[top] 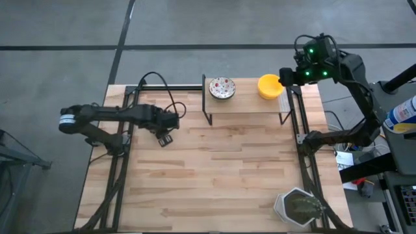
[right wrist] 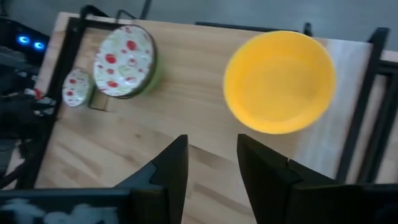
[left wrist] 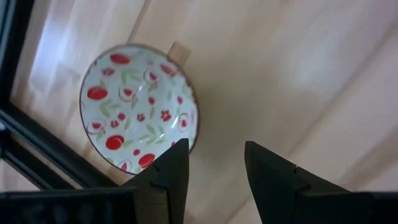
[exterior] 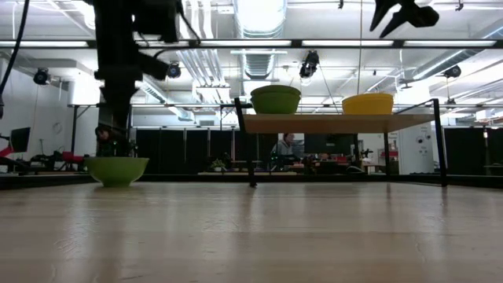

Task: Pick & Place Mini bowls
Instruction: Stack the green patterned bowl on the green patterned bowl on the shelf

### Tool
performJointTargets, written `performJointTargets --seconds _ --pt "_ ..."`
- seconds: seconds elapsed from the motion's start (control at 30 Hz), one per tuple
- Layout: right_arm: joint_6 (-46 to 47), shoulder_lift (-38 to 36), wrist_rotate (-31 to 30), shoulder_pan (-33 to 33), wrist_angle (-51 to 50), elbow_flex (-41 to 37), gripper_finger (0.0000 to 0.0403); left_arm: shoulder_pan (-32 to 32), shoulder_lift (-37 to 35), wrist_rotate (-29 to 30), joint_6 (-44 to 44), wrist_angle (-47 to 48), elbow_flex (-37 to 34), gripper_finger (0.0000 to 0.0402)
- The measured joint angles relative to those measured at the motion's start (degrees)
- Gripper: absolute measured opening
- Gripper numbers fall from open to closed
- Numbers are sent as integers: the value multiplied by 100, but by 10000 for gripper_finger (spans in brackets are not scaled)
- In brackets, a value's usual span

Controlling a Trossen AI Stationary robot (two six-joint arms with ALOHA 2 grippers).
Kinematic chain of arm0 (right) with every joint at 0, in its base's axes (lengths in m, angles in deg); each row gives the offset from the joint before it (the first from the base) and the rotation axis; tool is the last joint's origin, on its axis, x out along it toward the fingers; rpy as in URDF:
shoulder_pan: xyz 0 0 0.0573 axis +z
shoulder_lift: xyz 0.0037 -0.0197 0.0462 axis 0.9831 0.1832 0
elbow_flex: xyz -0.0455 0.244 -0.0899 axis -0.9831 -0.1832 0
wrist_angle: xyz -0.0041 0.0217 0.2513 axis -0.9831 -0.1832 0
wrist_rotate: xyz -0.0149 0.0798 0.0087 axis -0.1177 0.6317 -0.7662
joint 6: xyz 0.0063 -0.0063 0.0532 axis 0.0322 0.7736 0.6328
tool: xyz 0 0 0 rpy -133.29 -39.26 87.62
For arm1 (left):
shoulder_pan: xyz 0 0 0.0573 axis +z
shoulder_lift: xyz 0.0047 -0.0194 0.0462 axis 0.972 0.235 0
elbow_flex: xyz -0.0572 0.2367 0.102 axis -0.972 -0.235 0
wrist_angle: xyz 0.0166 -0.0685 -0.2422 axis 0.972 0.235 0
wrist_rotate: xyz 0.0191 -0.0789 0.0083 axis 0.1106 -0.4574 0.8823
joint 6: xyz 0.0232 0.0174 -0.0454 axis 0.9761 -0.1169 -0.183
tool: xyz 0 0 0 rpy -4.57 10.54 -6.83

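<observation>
On a small raised shelf [top: 247, 104] at the desk's [top: 214, 175] far edge sit a patterned bowl [top: 221, 88] and a yellow bowl [top: 269, 86]. My right jaws [top: 284, 77] hover beside the yellow one, parted, empty. My left jaws [left wrist: 214, 165] stand part open above another patterned bowl [left wrist: 139, 106] near the left edge.

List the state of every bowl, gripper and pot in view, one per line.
Yellow bowl: upright on the raised shelf, empty, not held.
Patterned bowl on the shelf: upright, empty.
Patterned bowl on the table: upright beneath the left gripper, not held.
Left gripper: jaws open, holding nothing.
Right gripper: jaws apart above the shelf, holding nothing.
Grey plant pot: upright at the table's edge.
</observation>
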Motion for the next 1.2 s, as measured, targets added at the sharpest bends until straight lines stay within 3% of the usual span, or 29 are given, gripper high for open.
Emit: performJointTargets --seconds 0.23,0.4,0.83,1.2 --pt "201 -15 5 270 302 0 134 440 13 -39 -110 -253 -492 149" --pt "213 -15 5 315 382 0 128 559 13 -513 -122 -678 -802 149" --pt "324 -15 3 315 480 0 125 610 13 -143 230 -1218 -1312 148" --pt "323 -13 3 315 503 -27 122 622 185 -167 604 -1601 -1571 101"
